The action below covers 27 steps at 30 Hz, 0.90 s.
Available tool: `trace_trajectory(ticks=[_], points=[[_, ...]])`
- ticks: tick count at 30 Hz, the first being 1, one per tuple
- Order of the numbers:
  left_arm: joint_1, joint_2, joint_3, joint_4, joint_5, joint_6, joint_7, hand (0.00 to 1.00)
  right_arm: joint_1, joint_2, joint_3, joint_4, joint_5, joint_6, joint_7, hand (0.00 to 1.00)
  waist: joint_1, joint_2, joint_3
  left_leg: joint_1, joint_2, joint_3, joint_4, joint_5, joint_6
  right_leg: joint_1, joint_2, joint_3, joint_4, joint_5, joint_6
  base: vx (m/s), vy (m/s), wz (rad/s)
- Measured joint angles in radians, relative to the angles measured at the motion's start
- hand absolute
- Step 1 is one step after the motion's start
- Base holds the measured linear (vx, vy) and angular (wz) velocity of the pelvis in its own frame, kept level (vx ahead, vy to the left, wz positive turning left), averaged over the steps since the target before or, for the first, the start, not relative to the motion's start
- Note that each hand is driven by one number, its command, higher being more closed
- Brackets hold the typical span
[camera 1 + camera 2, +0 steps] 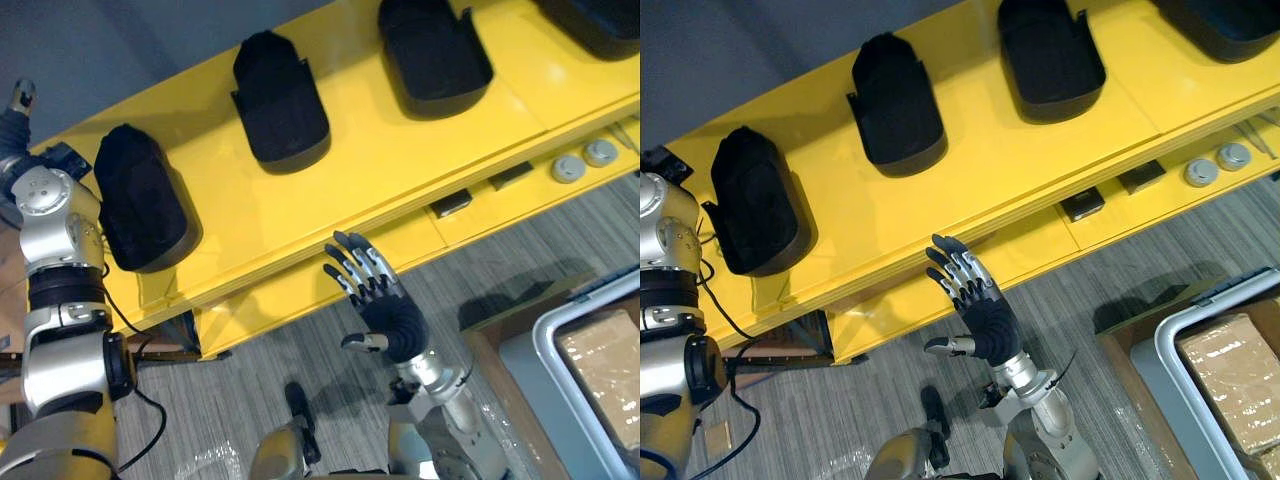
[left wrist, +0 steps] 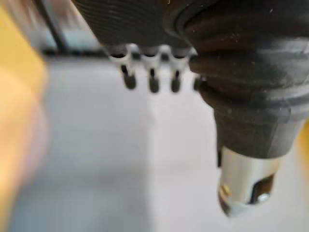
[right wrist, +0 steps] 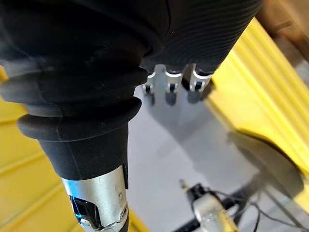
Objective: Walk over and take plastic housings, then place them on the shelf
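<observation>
Facing the yellow shelf (image 1: 400,170): four black plastic housings (image 1: 280,100) lie in a row along its top tier, set apart from one another. My right robot hand (image 1: 385,300) is raised just before the shelf's front edge, above the grey floor (image 1: 250,370), fingers straight and spread, holding nothing. My left robot hand (image 2: 152,72) is likewise open and empty.

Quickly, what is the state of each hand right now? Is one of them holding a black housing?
Left hand: open, fingers straight, holding nothing.
Right hand: open, fingers spread, holding nothing.
</observation>
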Motion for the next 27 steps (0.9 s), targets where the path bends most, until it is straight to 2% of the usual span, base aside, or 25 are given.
trace_trajectory(ticks=[1,3,5,6,7,8,10,11,13,15,17,20,21,24,27], points=[[0.039,-0.031,-0.003,-0.084,-0.016,-0.043,-0.038,0.0,-0.001,0.001,-0.02,0.008,0.0,0.001,0.032,0.0,-0.004,-0.003,-0.025,0.003,0.0,0.0,-0.003,0.0,0.0,0.007,0.0,0.0,-0.013,0.005,0.002,0.01,0.008,-0.04],[0.138,-0.098,-0.004,-0.224,-0.03,-0.076,-0.081,0.0,-0.002,0.003,-0.041,0.009,0.0,0.006,0.075,0.0,-0.005,-0.004,-0.044,0.047,0.001,0.0,-0.014,-0.001,0.002,0.057,0.002,-0.002,-0.036,0.012,0.003,0.04,0.004,-0.04],[0.294,-0.174,-0.005,-0.38,-0.03,-0.092,-0.111,0.0,-0.002,0.003,-0.039,0.016,-0.01,0.006,0.115,0.0,-0.003,-0.001,-0.094,0.056,0.001,-0.007,-0.012,-0.004,0.005,0.086,0.0,-0.017,-0.058,0.012,0.004,0.05,-0.01,0.11],[0.409,-0.24,-0.005,-0.502,-0.028,-0.092,-0.128,0.0,-0.005,0.004,-0.042,0.026,-0.032,0.006,0.125,0.0,0.003,-0.001,-0.11,0.068,0.003,-0.016,-0.011,-0.004,0.005,0.115,0.0,-0.035,-0.071,0.013,0.004,0.04,-0.031,0.37],[0.545,-0.327,-0.016,-0.63,-0.024,-0.091,-0.142,0.0,-0.001,0.003,-0.052,0.038,-0.043,0.006,0.13,0.0,0.018,0.001,-0.123,0.073,0.003,-0.041,-0.009,-0.007,0.009,0.145,-0.003,-0.061,-0.086,0.012,0.004,0.02,-0.025,0.45],[0.619,-0.368,-0.027,-0.689,-0.015,-0.09,-0.141,0.0,-0.002,0.003,-0.059,0.044,-0.051,0.006,0.128,0.0,0.026,0.003,-0.129,0.073,0.004,-0.049,-0.007,-0.011,0.011,0.158,-0.003,-0.077,-0.096,0.012,0.004,0.0,-0.023,0.57],[0.91,-0.506,-0.081,-0.82,0.07,-0.084,-0.144,0.0,-0.012,0.004,-0.09,0.078,-0.107,-0.001,0.092,0.0,0.078,0.004,-0.138,0.06,0.002,-0.092,0.013,-0.023,0.014,0.206,-0.008,-0.129,-0.128,0.014,0.007,-0.03,-0.009,0.59],[0.974,-0.531,-0.091,-0.831,0.07,-0.075,-0.144,0.0,-0.015,0.004,-0.095,0.092,-0.119,-0.002,0.084,0.0,0.089,0.001,-0.14,0.058,0.002,-0.102,0.016,-0.025,0.013,0.217,-0.009,-0.141,-0.139,0.014,0.008,-0.08,-0.012,0.6],[1.135,-0.589,-0.092,-0.832,0.07,-0.045,-0.148,0.0,-0.032,0.005,-0.097,0.139,-0.161,-0.004,0.061,0.0,0.131,-0.005,-0.166,0.031,0.001,-0.138,0.02,-0.028,0.011,0.232,-0.009,-0.185,-0.17,0.016,0.01,-0.07,-0.016,0.58],[1.278,-0.621,-0.091,-0.823,0.1,0.022,-0.142,0.0,-0.096,0.007,-0.089,0.197,-0.196,-0.004,0.032,0.0,0.182,-0.025,-0.185,0.008,-0.001,-0.177,0.014,-0.013,0.004,0.257,-0.007,-0.241,-0.205,0.029,0.006,-0.02,-0.017,0.62],[1.347,-0.643,-0.092,-0.787,0.102,0.046,-0.145,0.0,-0.165,0.01,-0.067,0.246,-0.197,-0.005,-0.003,0.0,0.207,-0.043,-0.193,0.006,-0.005,-0.207,-0.001,0.004,-0.001,0.278,-0.006,-0.274,-0.22,0.038,0.003,0.0,-0.017,0.52],[1.4,-0.654,-0.123,-0.693,0.118,0.045,-0.187,0.0,-0.263,0.022,-0.056,0.362,-0.229,-0.004,-0.075,0.0,0.241,-0.069,-0.209,-0.009,-0.009,-0.259,-0.031,0.037,-0.01,0.299,0.002,-0.332,-0.238,0.059,-0.001,0.02,-0.028,0.54],[1.409,-0.656,-0.143,-0.659,0.155,0.037,-0.208,0.0,-0.292,0.03,-0.055,0.413,-0.246,-0.001,-0.102,1.0,0.251,-0.078,-0.213,-0.023,-0.012,-0.279,-0.031,0.042,-0.009,0.299,0.002,-0.353,-0.238,0.059,-0.001,-0.01,-0.027,0.48],[1.417,-0.663,-0.18,-0.59,0.245,0.005,-0.259,0.0,-0.345,0.049,-0.045,0.517,-0.28,0.005,-0.15,1.0,0.282,-0.082,-0.213,-0.025,-0.015,-0.287,-0.037,0.046,-0.007,0.305,0.002,-0.358,-0.238,0.059,-0.002,-0.01,-0.013,0.14],[1.409,-0.671,-0.188,-0.533,0.249,0.005,-0.29,0.0,-0.381,0.066,-0.029,0.61,-0.309,0.007,-0.188,1.0,0.285,-0.073,-0.21,-0.026,-0.016,-0.302,-0.038,0.052,-0.008,0.309,0.004,-0.375,-0.237,0.056,-0.005,-0.04,-0.022,0.11]])
